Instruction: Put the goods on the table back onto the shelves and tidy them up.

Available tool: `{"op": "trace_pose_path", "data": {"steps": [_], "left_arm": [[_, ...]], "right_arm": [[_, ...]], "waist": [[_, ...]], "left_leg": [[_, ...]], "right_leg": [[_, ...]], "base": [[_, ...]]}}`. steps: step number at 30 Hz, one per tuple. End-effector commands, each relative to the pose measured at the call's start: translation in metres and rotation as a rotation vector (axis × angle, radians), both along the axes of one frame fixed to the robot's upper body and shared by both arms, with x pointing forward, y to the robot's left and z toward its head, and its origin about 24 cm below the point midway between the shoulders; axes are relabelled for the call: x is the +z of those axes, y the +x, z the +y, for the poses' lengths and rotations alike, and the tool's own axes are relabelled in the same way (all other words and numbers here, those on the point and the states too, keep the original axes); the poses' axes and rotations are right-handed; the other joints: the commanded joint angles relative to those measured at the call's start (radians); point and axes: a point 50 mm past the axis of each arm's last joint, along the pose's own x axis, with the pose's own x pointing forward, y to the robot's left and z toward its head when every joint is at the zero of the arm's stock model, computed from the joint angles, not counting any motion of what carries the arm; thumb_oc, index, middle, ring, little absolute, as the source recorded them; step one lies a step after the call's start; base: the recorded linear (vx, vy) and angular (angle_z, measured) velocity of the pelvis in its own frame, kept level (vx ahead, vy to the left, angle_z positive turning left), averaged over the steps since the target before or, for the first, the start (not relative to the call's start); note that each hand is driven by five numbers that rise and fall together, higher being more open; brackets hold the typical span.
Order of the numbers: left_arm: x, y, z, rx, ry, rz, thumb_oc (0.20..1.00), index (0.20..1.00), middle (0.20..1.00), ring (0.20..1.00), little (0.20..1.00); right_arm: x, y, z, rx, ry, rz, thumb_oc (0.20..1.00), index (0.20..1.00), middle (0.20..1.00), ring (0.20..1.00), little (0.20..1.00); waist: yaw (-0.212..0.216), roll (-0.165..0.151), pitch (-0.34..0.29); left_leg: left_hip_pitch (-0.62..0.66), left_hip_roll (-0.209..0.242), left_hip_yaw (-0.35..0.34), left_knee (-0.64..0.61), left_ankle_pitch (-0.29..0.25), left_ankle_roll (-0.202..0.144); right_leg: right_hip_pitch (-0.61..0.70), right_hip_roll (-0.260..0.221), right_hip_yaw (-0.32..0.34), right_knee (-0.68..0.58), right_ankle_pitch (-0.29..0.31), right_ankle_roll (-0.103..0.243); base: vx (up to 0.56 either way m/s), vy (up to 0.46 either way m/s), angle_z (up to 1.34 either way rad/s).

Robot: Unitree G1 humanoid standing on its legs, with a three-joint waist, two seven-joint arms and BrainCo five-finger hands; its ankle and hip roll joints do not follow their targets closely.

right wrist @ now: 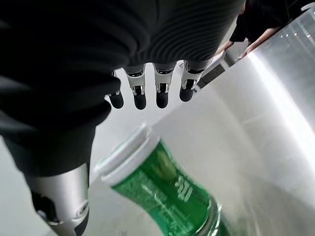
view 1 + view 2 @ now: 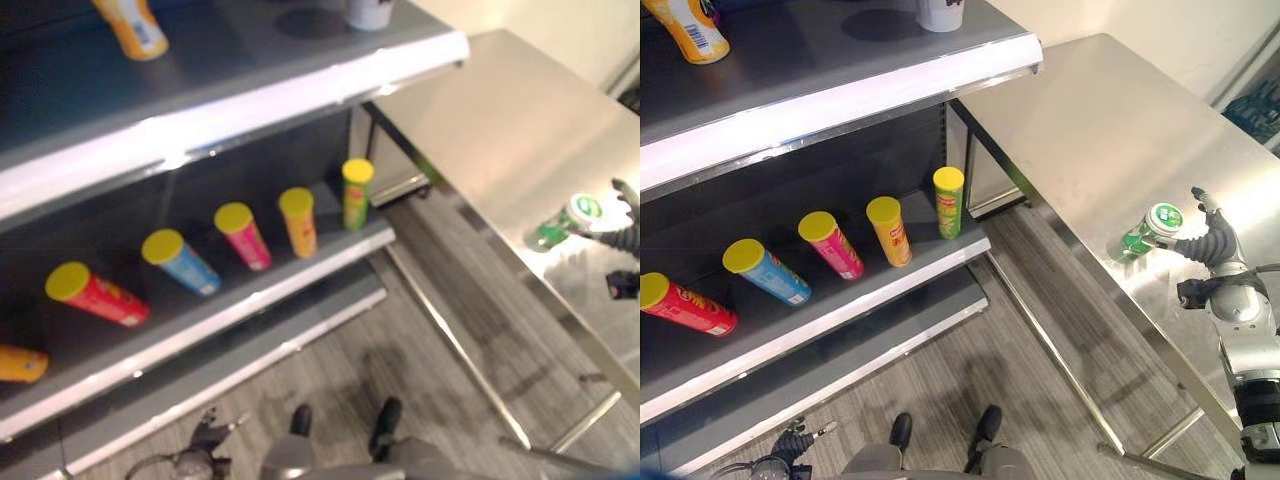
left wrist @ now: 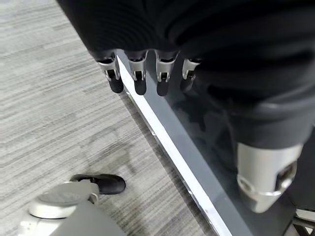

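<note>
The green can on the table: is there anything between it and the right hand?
Nothing: in the right wrist view the open right hand hangs by the green can, only bare table behind.

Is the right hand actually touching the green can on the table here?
Apart. In the right wrist view the right hand has straight fingers with bare table showing between the dark tips and the green can, thumb alongside without contact.

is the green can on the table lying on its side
No, the green can stands upright on the steel table, white lid up, with the right hand right beside it.
</note>
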Motion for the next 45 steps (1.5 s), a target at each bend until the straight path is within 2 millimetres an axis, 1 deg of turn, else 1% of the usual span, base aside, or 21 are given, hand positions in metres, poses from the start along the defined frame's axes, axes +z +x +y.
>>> {"op": "trace_pose_path", "data": {"steps": [1,8,9,10,11,12,19,25,28,29,30,33,34,35,37,39,40,42,43,44,45], "left_arm": [[0.009,0.017,0.010,-0.054,0.050,-0.046,1.000,1.000,1.000,1.000,1.000],[0.011,0.023,0.011,-0.060,0.053,-0.057,1.000,1.000,1.000,1.000,1.000],[0.011,0.023,0.011,-0.060,0.053,-0.057,1.000,1.000,1.000,1.000,1.000],[0.010,0.022,0.011,-0.061,0.053,-0.055,1.000,1.000,1.000,1.000,1.000],[0.010,0.022,0.012,-0.060,0.051,-0.053,1.000,1.000,1.000,1.000,1.000],[0.010,0.022,0.012,-0.060,0.051,-0.054,1.000,1.000,1.000,1.000,1.000],[0.011,0.022,0.011,-0.055,0.046,-0.059,1.000,1.000,1.000,1.000,1.000],[0.012,0.025,0.012,-0.029,0.047,-0.078,1.000,1.000,1.000,1.000,1.000],[0.012,0.024,0.013,-0.010,0.045,-0.082,1.000,1.000,1.000,1.000,1.000],[0.012,0.024,0.013,-0.011,0.045,-0.081,1.000,1.000,1.000,1.000,1.000],[0.012,0.022,0.013,-0.003,0.046,-0.079,1.000,1.000,1.000,1.000,1.000],[0.011,0.020,0.012,0.003,0.037,-0.079,1.000,1.000,1.000,1.000,1.000],[0.011,0.021,0.012,-0.001,0.032,-0.084,1.000,1.000,1.000,1.000,1.000],[0.011,0.021,0.010,-0.005,0.024,-0.086,1.000,1.000,1.000,1.000,1.000],[0.011,0.020,0.010,-0.007,0.016,-0.086,1.000,1.000,1.000,1.000,1.000],[0.010,0.018,0.010,-0.004,0.007,-0.083,1.000,1.000,1.000,1.000,1.000],[0.010,0.019,0.010,-0.005,0.009,-0.086,1.000,1.000,1.000,1.000,1.000],[0.011,0.021,0.009,-0.026,0.009,-0.087,1.000,1.000,1.000,1.000,1.000],[0.011,0.022,0.009,-0.035,0.010,-0.084,1.000,1.000,1.000,1.000,1.000],[0.010,0.017,0.010,-0.030,0.010,-0.074,1.000,1.000,1.000,1.000,1.000],[0.009,0.014,0.011,-0.026,0.012,-0.064,1.000,1.000,1.000,1.000,1.000]], "right_arm": [[0.030,0.014,0.007,0.026,-0.098,-0.065,1.000,1.000,1.000,1.000,1.000],[0.025,0.018,0.010,0.056,-0.110,-0.003,1.000,1.000,1.000,1.000,1.000],[0.025,0.018,0.010,0.066,-0.112,0.011,0.928,0.928,0.928,0.928,0.928],[0.025,0.018,0.010,0.077,-0.109,0.021,0.740,0.740,0.740,0.740,0.740],[0.025,0.018,0.010,0.085,-0.106,0.029,0.498,0.498,0.498,0.498,0.498],[0.026,0.018,0.011,0.089,-0.104,0.022,0.200,0.200,0.200,0.200,0.200],[0.033,0.020,0.015,0.112,-0.127,0.005,0.200,0.200,0.200,0.200,0.200],[0.056,0.017,0.027,0.143,-0.156,-0.135,0.200,0.200,0.200,0.200,0.200],[0.081,0.010,0.042,0.191,-0.154,-0.297,0.200,0.200,0.200,0.200,0.200],[0.080,0.010,0.042,0.190,-0.154,-0.297,0.200,0.200,0.200,0.200,0.200],[0.098,0.006,0.054,0.247,-0.120,-0.421,0.200,0.200,0.200,0.200,0.200],[0.118,-0.001,0.068,0.310,-0.083,-0.563,0.200,0.200,0.200,0.200,0.200],[0.124,-0.003,0.073,0.339,-0.067,-0.601,0.200,0.200,0.200,0.200,0.200],[0.137,-0.007,0.080,0.387,-0.025,-0.684,0.200,0.200,0.200,0.200,0.200],[0.151,-0.009,0.090,0.456,0.008,-0.751,0.200,0.200,0.200,0.200,0.200],[0.172,-0.014,0.103,0.549,0.019,-0.828,0.200,0.200,0.200,0.200,0.200],[0.178,-0.016,0.106,0.560,0.000,-0.848,0.200,0.200,0.200,0.200,0.200],[0.186,-0.018,0.108,0.563,-0.035,-0.853,0.200,0.200,0.200,0.200,0.200],[0.191,-0.018,0.109,0.557,-0.058,-0.858,0.200,0.200,0.200,0.200,0.200],[0.193,-0.015,0.111,0.559,-0.075,-0.836,0.200,0.200,0.200,0.200,0.200],[0.193,-0.012,0.114,0.568,-0.074,-0.823,0.200,0.200,0.200,0.200,0.200]], "waist": [[0.023,-0.028,-0.002],[0.027,-0.035,0.008],[0.026,-0.037,0.009],[0.026,-0.039,0.010],[0.025,-0.040,0.010],[0.025,-0.041,0.011],[0.025,-0.042,0.012],[0.017,-0.039,0.008],[0.018,-0.034,0.003],[0.019,-0.034,0.004],[0.027,-0.028,0.002],[0.039,-0.024,-0.004],[0.042,-0.023,-0.007],[0.055,-0.019,-0.011],[0.077,-0.016,-0.012],[0.105,-0.014,-0.018],[0.113,-0.015,-0.017],[0.112,-0.021,-0.021],[0.117,-0.023,-0.024],[0.124,-0.017,-0.039],[0.128,-0.015,-0.046]], "left_leg": [[-0.026,0.103,0.037,-0.001,-0.009,-0.093],[-0.035,0.098,0.030,-0.001,-0.008,-0.092],[-0.034,0.099,0.029,-0.001,-0.008,-0.093],[-0.033,0.100,0.029,-0.001,-0.008,-0.094],[-0.033,0.100,0.028,-0.001,-0.008,-0.095],[-0.032,0.101,0.028,-0.001,-0.008,-0.095],[-0.025,0.107,0.032,-0.001,-0.009,-0.098],[-0.018,0.109,0.034,-0.001,-0.012,-0.099],[-0.011,0.113,0.033,-0.001,-0.014,-0.101],[-0.011,0.113,0.033,-0.001,-0.014,-0.101],[-0.001,0.121,0.032,-0.001,-0.018,-0.104],[-0.003,0.124,0.022,-0.001,-0.011,-0.110],[-0.011,0.123,0.013,-0.001,-0.004,-0.112],[-0.022,0.126,-0.003,-0.001,0.006,-0.121],[-0.034,0.131,-0.022,-0.001,0.019,-0.132],[-0.068,0.125,-0.060,-0.001,0.033,-0.142],[-0.077,0.123,-0.060,-0.001,0.037,-0.143],[-0.088,0.137,0.009,-0.001,0.050,-0.145],[-0.084,0.145,0.075,-0.001,0.059,-0.145],[-0.064,0.153,0.138,0.001,0.037,-0.145],[-0.056,0.148,0.147,0.000,0.030,-0.140]], "right_leg": [[0.009,-0.132,0.034,0.073,-0.082,0.153],[0.006,-0.134,0.030,0.076,-0.084,0.152],[0.006,-0.133,0.030,0.077,-0.085,0.152],[0.007,-0.133,0.029,0.077,-0.086,0.152],[0.009,-0.132,0.027,0.076,-0.087,0.151],[0.010,-0.131,0.028,0.076,-0.086,0.151],[0.016,-0.129,0.029,0.074,-0.088,0.150],[0.023,-0.123,0.036,0.072,-0.095,0.147],[0.030,-0.118,0.039,0.071,-0.102,0.144],[0.030,-0.118,0.039,0.071,-0.102,0.144],[0.040,-0.110,0.040,0.070,-0.109,0.141],[0.054,-0.101,0.030,0.063,-0.118,0.137],[0.055,-0.101,0.022,0.057,-0.118,0.135],[0.065,-0.096,0.003,0.051,-0.124,0.131],[0.076,-0.087,-0.016,0.044,-0.132,0.127],[0.091,-0.083,-0.060,0.037,-0.137,0.122],[0.095,-0.087,-0.072,0.038,-0.138,0.122],[0.112,-0.108,-0.122,0.034,-0.136,0.129],[0.128,-0.117,-0.144,0.024,-0.130,0.136],[0.157,-0.124,-0.148,0.016,-0.130,0.154],[0.159,-0.130,-0.150,0.017,-0.121,0.161]], "base": [[0.01,0.008,0.04],[0.01,0.001,0.02],[0.02,-0.015,0.04],[0.01,-0.009,0.04],[0.01,-0.008,0.04],[0.00,0.000,0.00],[0.00,0.000,0.00],[0.00,0.000,0.00],[0.00,-0.010,0.00],[0.01,-0.042,0.00],[0.00,-0.045,0.00],[0.00,-0.055,0.01],[-0.03,-0.078,0.09],[-0.05,-0.076,0.16],[-0.05,-0.079,0.31],[-0.05,-0.050,0.48],[-0.06,0.009,0.65],[-0.04,0.086,0.92],[0.07,0.159,1.35],[0.08,0.168,1.39],[0.11,0.252,0.63]]}}
